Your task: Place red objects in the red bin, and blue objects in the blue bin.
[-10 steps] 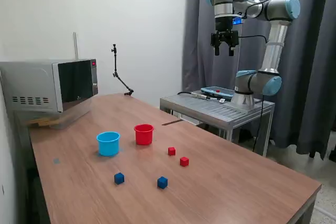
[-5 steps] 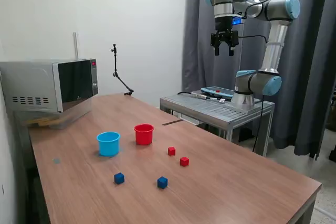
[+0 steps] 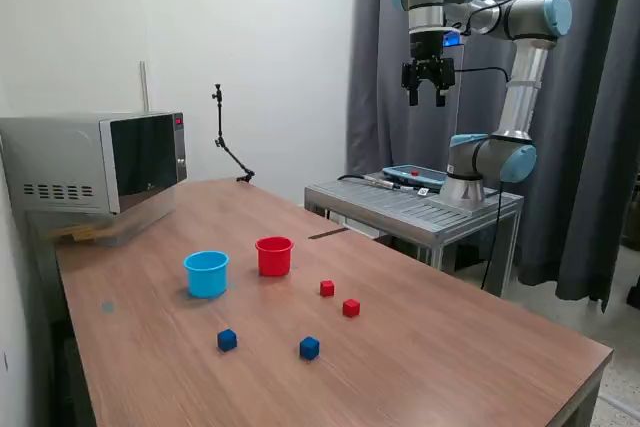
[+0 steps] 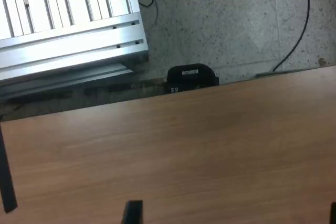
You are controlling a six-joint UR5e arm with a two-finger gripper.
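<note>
End effector (image 3: 428, 99) hangs high above the bench (image 3: 450, 357), fingers apart, empty. Red cup (image 3: 273, 256) sits at 3 o'clock of blue cup (image 3: 206, 274); cubes lie loose nearby.

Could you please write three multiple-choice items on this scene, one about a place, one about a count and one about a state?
1. Where is the red cup relative to the blue cup?
A. On the exterior view's right of it
B. Stacked inside it
C. On top of the microwave

2. How many small cubes lie on the table?
A. Two
B. Four
C. Six

3. What is the state of the pincer?
A. Shut on a red cube
B. Resting inside the blue cup
C. Open, empty, high above the table

Answers: 1 A, the cups stand side by side, apart. 2 B, two red cubes and two blue cubes. 3 C, its fingers are spread with nothing between them.
</note>
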